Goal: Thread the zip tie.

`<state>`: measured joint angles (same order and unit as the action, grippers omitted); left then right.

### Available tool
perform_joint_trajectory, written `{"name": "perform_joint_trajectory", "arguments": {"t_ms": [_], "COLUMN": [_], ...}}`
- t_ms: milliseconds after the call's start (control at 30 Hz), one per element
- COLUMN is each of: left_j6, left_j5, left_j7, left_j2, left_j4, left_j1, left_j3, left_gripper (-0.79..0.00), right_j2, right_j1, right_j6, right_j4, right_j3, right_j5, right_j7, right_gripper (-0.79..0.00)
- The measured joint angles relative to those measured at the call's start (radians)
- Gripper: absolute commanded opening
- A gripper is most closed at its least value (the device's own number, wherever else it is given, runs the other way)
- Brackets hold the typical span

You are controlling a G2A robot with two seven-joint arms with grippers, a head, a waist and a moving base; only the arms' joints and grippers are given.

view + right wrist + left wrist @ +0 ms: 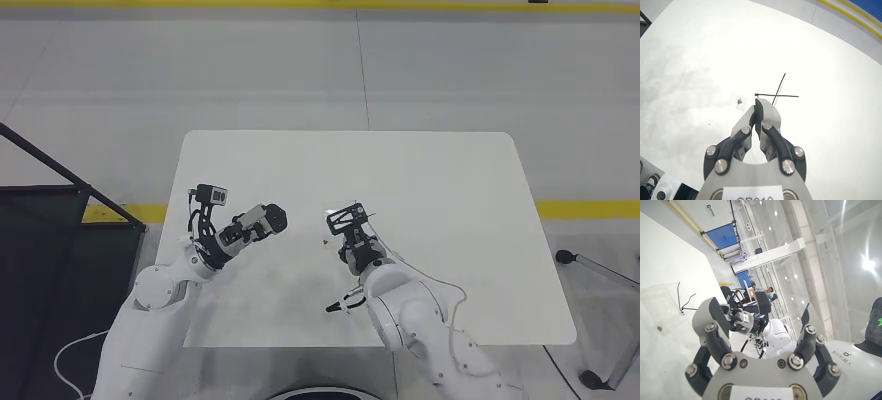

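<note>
Just beyond the tips of the right gripper lies the zip tie. The jaws are pressed together with no gap between the pads, and the tie's small head sits right at their point. Whether they pinch it or merely touch it cannot be told. From the head one thin black strand runs straight off to the side. A second strand crosses it at a slant, making an X, and its nearer end is hidden behind one finger. A small brown scrap rests on the tabletop just beside the jaws, on the side away from the strands.

The left gripper hangs well apart from the tie, tilted up off the surface, its jaws spread wide with nothing between them. From its wrist view the tie shows farther off on the white surface, with bent strands rising from the head and the right arm close by it.

The tabletop is white with rounded corners, faintly smudged — both arms are over its near half in the top view. Around it is grey floor crossed by a yellow stripe, and a black-framed dark screen stands at the left side. Farther back are blue panels, white beams and rows of ceiling lights.
</note>
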<state>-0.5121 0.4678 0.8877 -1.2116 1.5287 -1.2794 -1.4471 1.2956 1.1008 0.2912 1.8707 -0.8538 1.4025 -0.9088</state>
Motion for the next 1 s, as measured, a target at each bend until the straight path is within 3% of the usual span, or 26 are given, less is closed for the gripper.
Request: {"name": "perform_joint_trajectory", "arguments": {"t_ms": [533, 667, 800, 1000], "left_j6": [0.0, 0.0, 0.0, 0.0], "left_j5": [0.0, 0.0, 0.0, 0.0], "left_j7": [0.0, 0.0, 0.0, 0.0], "left_j2": [0.0, 0.0, 0.0, 0.0], "left_j4": [0.0, 0.0, 0.0, 0.0], "left_j1": [0.0, 0.0, 0.0, 0.0], "left_j3": [0.0, 0.0, 0.0, 0.0], "left_gripper": [0.0, 0.0, 0.0, 0.0], "right_j2": [0.071, 0.081, 0.086, 0.092], "right_j1": [-0.116, -0.118, -0.108, -0.091], "right_j6": [0.03, 0.035, 0.034, 0.026], "right_j4": [-0.183, -0.189, -0.183, -0.168], "right_j3": [0.084, 0.086, 0.081, 0.065], "right_j5": [-0.055, -0.048, -0.029, -0.013], "right_j7": [0.034, 0.027, 0.019, 0.01], "right_gripper": [-0.785, -0.536, -0.428, -0.443]}}
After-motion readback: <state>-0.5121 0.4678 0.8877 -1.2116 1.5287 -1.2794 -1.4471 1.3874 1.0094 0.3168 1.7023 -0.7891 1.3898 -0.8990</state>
